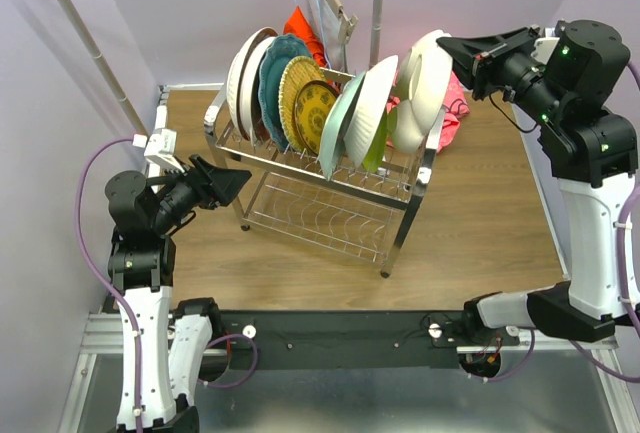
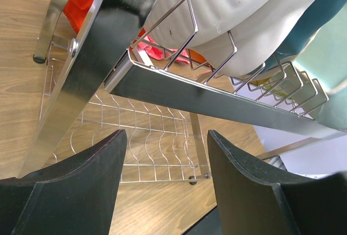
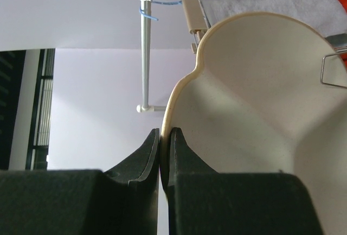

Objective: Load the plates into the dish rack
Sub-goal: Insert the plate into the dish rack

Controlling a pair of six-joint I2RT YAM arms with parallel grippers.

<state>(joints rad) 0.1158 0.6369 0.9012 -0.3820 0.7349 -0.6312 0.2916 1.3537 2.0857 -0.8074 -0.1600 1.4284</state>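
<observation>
The cream plate (image 1: pixel 425 78) stands on edge at the three o'clock end of the rack (image 1: pixel 310 215), on the top tier. I cannot tell whether its lower edge is seated in a slot. The right pincer (image 1: pixel 447 48) holds it shut on a thin bite of rim at about one o'clock of the plate.

With so small a grip the plate could swing or slip. If it is let go before it is seated, it would likely tip off the end toward the pink cloth (image 1: pixel 452 123) at three o'clock, or onto the table (image 1: pixel 480 223). Pushed toward nine o'clock, it could knock the white plate (image 1: pixel 372 108) and the green plate (image 1: pixel 378 148) just beside it.

The left pincer (image 1: pixel 235 183) stands wide and holds nothing at the rack's nine o'clock end. It is not bracing the rack, so a hard push might shift the loaded rack.
</observation>
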